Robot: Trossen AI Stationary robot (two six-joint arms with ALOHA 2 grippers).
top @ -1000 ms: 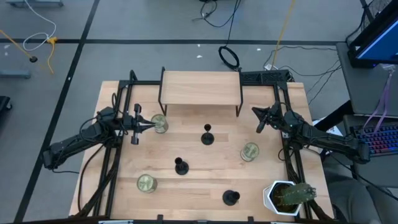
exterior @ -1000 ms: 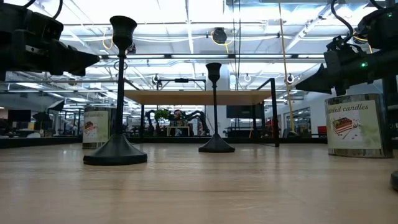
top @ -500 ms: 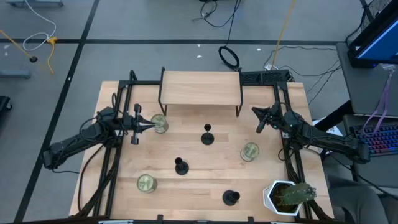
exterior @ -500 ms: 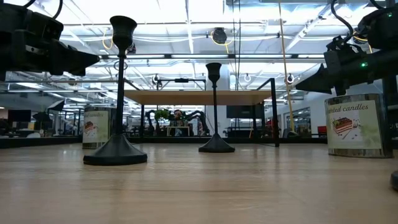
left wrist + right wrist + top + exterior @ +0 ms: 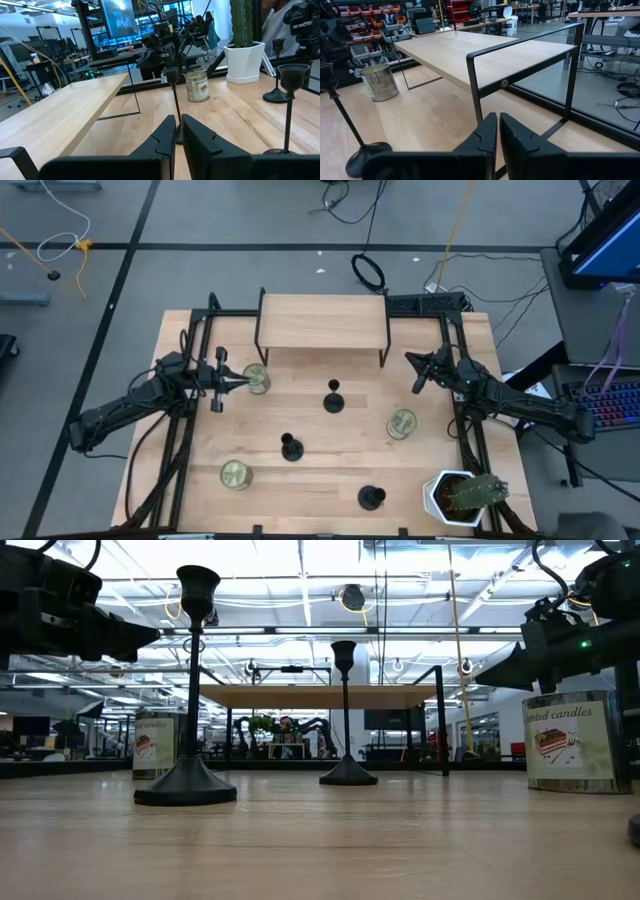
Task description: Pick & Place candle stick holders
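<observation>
Both tools are held together, empty: the left tool (image 5: 219,384) and the right tool (image 5: 417,373). Ahead of the left tool, well apart, a holder (image 5: 333,399) stands on the desk (image 5: 300,420). The fingers should be parted before the stem is approached level.

Low view: third candle stick holder (image 5: 634,830) cut by the frame edge, only a sliver of base showing. Candle tin (image 5: 571,741) label loses its first letters round the tin's curved side, below the right hand (image 5: 500,668), which is itself cropped. Left hand (image 5: 140,637) also cropped at the frame edge.

Right wrist view: holder (image 5: 350,127) beyond the hand has its cup cut off.

Left wrist view: person (image 5: 280,22) beyond the cactus pot (image 5: 245,60) blurred, mostly out of frame.
</observation>
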